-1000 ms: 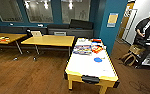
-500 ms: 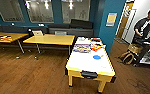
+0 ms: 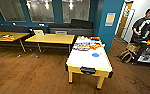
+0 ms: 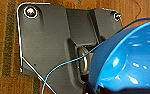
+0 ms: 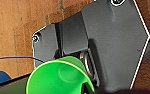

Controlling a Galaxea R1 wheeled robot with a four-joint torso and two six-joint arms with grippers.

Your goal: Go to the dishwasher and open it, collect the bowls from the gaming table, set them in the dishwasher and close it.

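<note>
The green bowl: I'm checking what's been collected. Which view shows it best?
The right wrist view: the green bowl sits large and close, its inside open to the camera, against the dark grey robot base. The head view and the left wrist view give nothing of it; the left wrist view has a blue bowl.

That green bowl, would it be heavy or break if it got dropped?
Probably not heavy: the green bowl looks like thin, bright plastic with a slim rim, so it is likely light for its size. It would more likely bounce than shatter on the wooden floor. Its smooth, shiny inside suggests it could be slippery, and its round shape might let it roll away.
</note>
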